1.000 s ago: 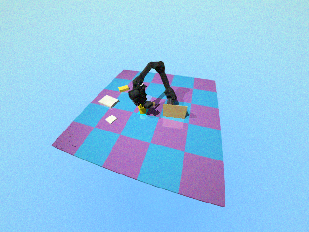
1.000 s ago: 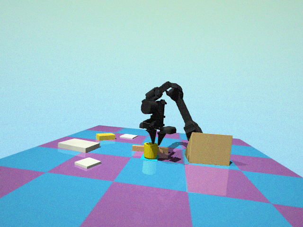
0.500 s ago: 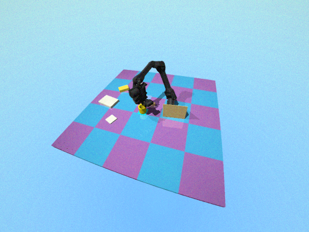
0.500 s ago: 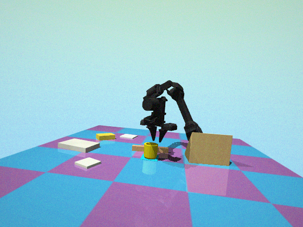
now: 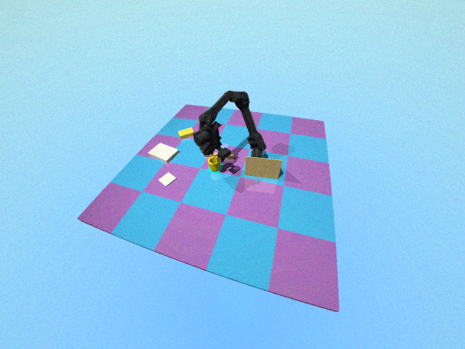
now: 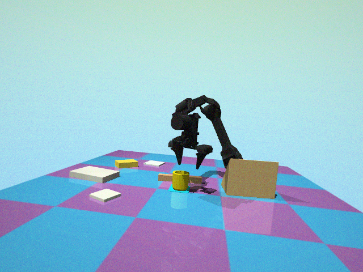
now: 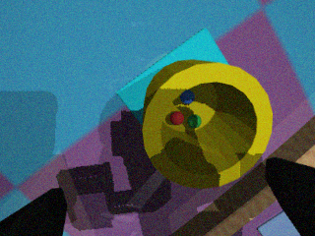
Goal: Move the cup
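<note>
The yellow cup [image 5: 213, 165] [image 6: 180, 181] [image 7: 236, 74] stands upright on the cyan pad [image 6: 171, 190] [image 7: 197, 44]. Inside it lie a blue marble [image 7: 187, 96], a red marble [image 7: 177, 118] and a green marble [image 7: 194, 121]. My gripper [image 6: 189, 165] is wide open and empty. Its fingertips are above the cup's rim and clear of it. A pale blue patch [image 7: 278, 226] shows past the wooden bar at the wrist view's lower right; I cannot tell if it is the other pad.
A wooden bar [image 6: 165, 177] [image 7: 241, 211] lies just behind the cup. A tan box-like block [image 5: 262, 167] [image 6: 253, 178] stands to the right. To the left are a large white slab [image 5: 162, 152] [image 6: 93, 172], a small white tile [image 5: 167, 179] [image 6: 105, 194] and a yellow block [image 5: 185, 132] [image 6: 126, 163].
</note>
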Controlling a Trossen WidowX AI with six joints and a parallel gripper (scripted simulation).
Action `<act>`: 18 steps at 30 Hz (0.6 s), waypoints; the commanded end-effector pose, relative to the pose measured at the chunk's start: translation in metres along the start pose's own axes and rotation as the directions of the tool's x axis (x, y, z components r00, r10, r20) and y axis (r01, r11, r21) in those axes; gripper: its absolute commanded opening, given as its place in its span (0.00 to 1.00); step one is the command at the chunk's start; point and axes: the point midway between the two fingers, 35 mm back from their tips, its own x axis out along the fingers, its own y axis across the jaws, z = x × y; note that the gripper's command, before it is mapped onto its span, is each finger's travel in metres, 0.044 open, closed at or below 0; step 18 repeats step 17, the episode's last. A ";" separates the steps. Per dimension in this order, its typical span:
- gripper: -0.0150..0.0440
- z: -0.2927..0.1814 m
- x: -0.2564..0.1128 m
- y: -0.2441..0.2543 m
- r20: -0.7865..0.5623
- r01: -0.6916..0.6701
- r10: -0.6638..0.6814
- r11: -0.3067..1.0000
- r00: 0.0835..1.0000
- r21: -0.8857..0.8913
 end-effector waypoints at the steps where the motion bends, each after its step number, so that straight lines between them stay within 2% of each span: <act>1: 1.00 0.002 -0.016 0.000 0.013 -0.002 0.001 1.000 1.000 0.007; 11: 1.00 -0.001 -0.050 0.000 0.017 -0.003 0.003 1.000 1.000 0.011; 18: 1.00 -0.002 -0.048 0.000 0.012 0.000 -0.001 1.000 1.000 0.004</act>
